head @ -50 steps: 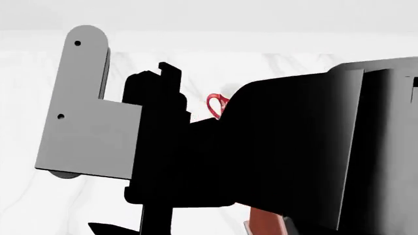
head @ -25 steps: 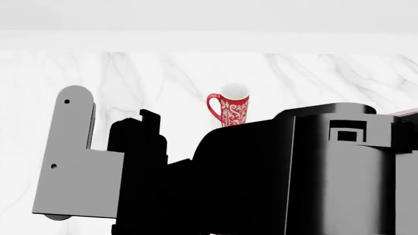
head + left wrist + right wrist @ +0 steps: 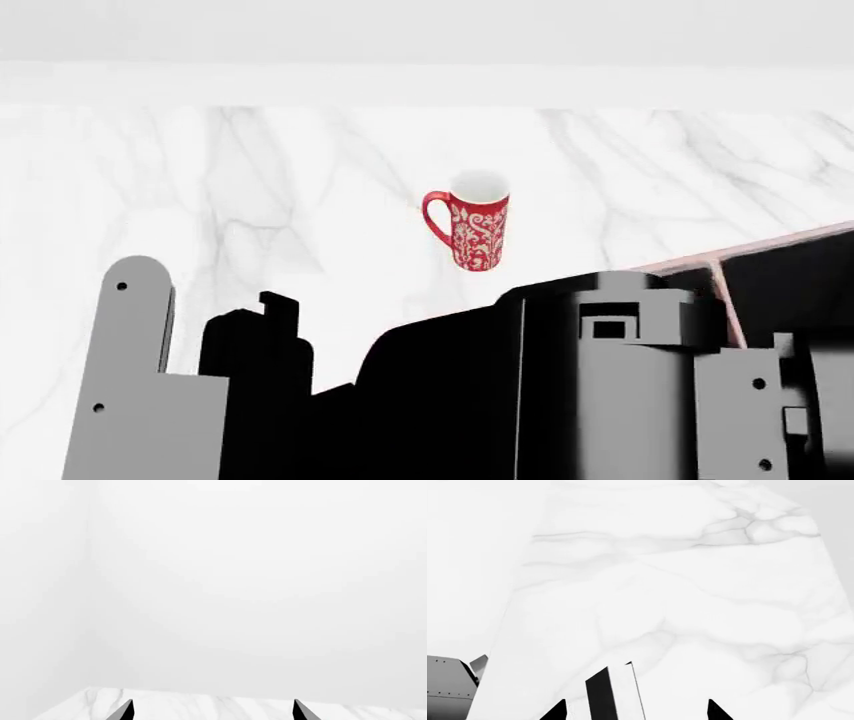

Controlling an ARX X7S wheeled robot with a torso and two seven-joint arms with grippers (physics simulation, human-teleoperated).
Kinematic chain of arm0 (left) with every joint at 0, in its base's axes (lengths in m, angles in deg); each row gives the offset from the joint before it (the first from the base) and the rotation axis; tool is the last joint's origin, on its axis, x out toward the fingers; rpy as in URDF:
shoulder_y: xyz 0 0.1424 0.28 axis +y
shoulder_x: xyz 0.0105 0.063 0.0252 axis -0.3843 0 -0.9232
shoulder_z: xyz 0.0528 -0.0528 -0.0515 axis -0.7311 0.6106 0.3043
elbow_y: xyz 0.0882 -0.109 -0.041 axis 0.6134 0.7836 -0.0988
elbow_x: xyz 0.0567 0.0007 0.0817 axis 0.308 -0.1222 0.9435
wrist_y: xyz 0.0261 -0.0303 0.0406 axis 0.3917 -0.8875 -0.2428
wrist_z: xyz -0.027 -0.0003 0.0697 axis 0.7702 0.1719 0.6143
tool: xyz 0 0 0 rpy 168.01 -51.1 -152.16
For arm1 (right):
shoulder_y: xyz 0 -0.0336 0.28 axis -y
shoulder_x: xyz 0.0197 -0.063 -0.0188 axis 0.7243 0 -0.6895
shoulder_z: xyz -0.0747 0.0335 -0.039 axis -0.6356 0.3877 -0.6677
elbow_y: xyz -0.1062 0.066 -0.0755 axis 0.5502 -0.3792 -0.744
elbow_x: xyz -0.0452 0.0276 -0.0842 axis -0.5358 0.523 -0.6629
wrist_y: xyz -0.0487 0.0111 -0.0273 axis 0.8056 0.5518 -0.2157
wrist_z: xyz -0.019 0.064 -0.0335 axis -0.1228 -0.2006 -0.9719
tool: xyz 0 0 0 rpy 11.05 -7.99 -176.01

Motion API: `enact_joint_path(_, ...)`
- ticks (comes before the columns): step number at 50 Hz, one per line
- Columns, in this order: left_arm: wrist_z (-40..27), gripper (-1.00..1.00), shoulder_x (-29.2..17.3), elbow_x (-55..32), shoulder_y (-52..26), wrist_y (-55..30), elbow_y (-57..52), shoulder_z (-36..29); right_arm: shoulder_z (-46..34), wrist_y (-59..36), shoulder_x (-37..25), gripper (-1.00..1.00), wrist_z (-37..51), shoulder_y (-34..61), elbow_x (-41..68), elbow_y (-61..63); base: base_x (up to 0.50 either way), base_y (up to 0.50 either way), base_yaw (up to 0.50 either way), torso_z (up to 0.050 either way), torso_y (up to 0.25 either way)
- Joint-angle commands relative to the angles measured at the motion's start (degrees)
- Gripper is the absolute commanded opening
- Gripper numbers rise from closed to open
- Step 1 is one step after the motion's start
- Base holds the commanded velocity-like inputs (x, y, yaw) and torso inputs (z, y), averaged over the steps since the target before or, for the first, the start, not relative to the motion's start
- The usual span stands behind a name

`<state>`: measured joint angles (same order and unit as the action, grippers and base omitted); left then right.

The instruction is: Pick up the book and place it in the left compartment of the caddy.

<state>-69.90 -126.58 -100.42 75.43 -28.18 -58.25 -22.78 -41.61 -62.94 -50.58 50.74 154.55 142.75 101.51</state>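
Observation:
The book (image 3: 602,695), black with a white page edge, stands on the marble in the right wrist view. It shows between the open fingertips of my right gripper (image 3: 637,712), nearer one of them and with a gap to each. My left gripper (image 3: 212,712) is open on nothing, facing a white wall over the table's far edge. In the head view the caddy (image 3: 747,250) shows only as a reddish-brown rim and divider with black lining at the right. I cannot tell which slot is the left compartment. My right arm hides the book there.
A red patterned mug (image 3: 467,232) stands upright mid-table, beyond the arm. My right arm's grey bracket (image 3: 134,390) and black housing (image 3: 614,380) fill the lower head view. A grey arm part (image 3: 447,685) shows beside the book.
In the head view my right arm has dropped lower in the picture. The mug, mostly covered before, now shows whole, and the caddy's rim has come into sight at the right.

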Motion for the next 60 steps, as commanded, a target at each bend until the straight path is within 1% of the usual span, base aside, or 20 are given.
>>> enact_joint_path(1, -0.2, 1.00, -0.1, 0.5, 0.3, 0.2, 0.0, -0.1, -0.5, 0.9, 1.3, 1.00, 0.5, -3.2, -1.2, -0.9, 0.00, 0.00, 0.00, 0.000, 0.000)
enact_joint_path(15, -0.2, 1.00, 0.0, 0.3, 0.2, -0.3, -0.2, 0.2, -2.8, 2.7, 1.2, 1.00, 0.3, -8.7, -5.2, -4.5, 0.00, 0.00, 0.00, 0.000, 0.000)
enact_joint_path(26, -0.6, 1.00, -0.5, 0.4, 0.3, 0.1, -0.3, 0.2, -3.3, 3.0, 1.2, 1.00, 0.1, -10.2, -6.2, -5.6, 0.00, 0.00, 0.00, 0.000, 0.000)
enact_joint_path(44, -0.8, 1.00, -0.7, 0.7, 0.5, 0.2, -0.4, 0.2, -4.3, 4.2, 0.8, 1.00, 2.9, -13.4, -9.8, -5.8, 0.00, 0.00, 0.00, 0.000, 0.000)
enact_joint_path(60, -0.6, 1.00, -0.5, 1.1, 0.7, 0.0, -0.4, 0.2, -4.2, 6.8, 1.0, 1.00, 2.2, -17.1, -11.5, -9.0, 0.00, 0.00, 0.00, 0.000, 0.000)
